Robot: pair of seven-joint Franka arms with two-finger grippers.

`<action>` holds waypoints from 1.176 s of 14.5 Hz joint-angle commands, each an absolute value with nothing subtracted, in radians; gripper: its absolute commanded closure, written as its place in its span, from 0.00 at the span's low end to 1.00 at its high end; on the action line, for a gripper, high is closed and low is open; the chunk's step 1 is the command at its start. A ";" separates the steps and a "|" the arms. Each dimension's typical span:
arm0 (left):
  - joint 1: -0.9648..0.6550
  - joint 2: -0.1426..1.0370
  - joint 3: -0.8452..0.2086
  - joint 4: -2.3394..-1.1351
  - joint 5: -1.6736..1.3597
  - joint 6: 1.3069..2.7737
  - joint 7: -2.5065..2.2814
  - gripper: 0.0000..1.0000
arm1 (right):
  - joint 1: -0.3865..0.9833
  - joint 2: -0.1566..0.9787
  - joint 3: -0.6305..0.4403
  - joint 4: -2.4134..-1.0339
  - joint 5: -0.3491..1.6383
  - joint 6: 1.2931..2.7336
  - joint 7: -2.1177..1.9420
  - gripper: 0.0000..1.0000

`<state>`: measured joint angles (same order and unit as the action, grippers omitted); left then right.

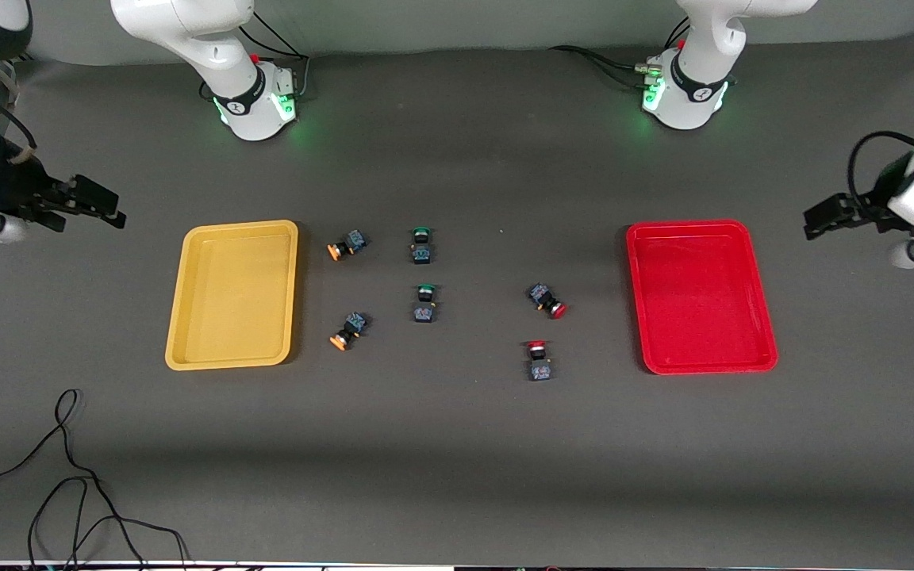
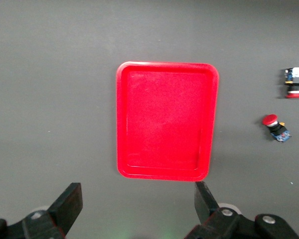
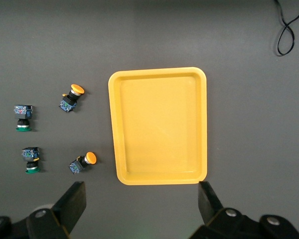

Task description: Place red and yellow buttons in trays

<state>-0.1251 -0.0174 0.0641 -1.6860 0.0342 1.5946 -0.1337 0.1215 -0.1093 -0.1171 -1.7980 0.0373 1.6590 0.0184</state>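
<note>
You have two shallow, glossy plastic trays with rounded corners and raised rims on a matte dark grey table (image 1: 457, 444): the yellow tray (image 1: 233, 295) toward the right arm's end, the red tray (image 1: 700, 295) toward the left arm's end. Neither holds anything.

Between them lie six small switches with dark blocky bodies and round caps. Two yellow-capped buttons (image 1: 346, 245) (image 1: 348, 329) lie on their sides just beside the yellow tray. Two red-capped buttons (image 1: 547, 300) (image 1: 538, 361) lie nearer the red tray, the second closer to the front camera. Two green-capped switches (image 1: 422, 245) (image 1: 424, 304) sit in the middle.

The left wrist view gives you the red tray (image 2: 167, 120) and only the red buttons (image 2: 275, 126) (image 2: 294, 82); the right wrist view gives you the yellow tray (image 3: 158, 126), the yellow buttons (image 3: 70, 98) (image 3: 83, 163) and the green ones (image 3: 23, 117) (image 3: 30, 159), plus a looped black cable (image 3: 287, 27).

Both arms wait at the table's ends, held up and reaching inward. The left gripper (image 1: 820, 216) hangs past the red tray's outer side, its fingers (image 2: 70, 201) spread wide on nothing. The right gripper (image 1: 96, 202) hangs outside the yellow tray, its fingers (image 3: 72, 201) equally wide apart.
</note>
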 commanded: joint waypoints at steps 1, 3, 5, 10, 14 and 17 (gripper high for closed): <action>-0.104 -0.037 0.032 -1.694 0.043 1.578 -0.160 0.00 | 0.149 -0.092 -0.114 -1.756 0.015 1.640 0.014 0.00; -0.106 -0.035 0.037 -1.690 0.043 1.575 -0.144 0.00 | 0.150 -0.081 -0.114 -1.743 0.018 1.638 0.012 0.00; -0.106 -0.032 0.038 -1.689 0.043 1.568 -0.143 0.00 | 0.181 -0.052 -0.110 -1.744 0.025 1.644 0.032 0.00; -0.130 0.001 0.022 -1.684 0.032 1.557 -0.164 0.00 | 0.299 -0.021 -0.109 -1.909 0.028 1.771 0.355 0.00; -0.221 0.106 -0.052 -1.697 -0.001 1.606 -0.406 0.00 | 0.438 -0.020 -0.106 -2.211 0.035 2.048 0.778 0.00; -0.333 0.217 -0.060 -1.703 -0.011 1.702 -0.562 0.00 | 0.546 0.032 -0.106 -2.408 0.147 2.315 0.992 0.00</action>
<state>-0.2681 0.1513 -0.0701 -1.7063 -0.0009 1.6530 -0.4497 0.4901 0.0244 -0.0973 -2.2843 0.0824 2.1672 0.8749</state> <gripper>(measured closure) 0.000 0.000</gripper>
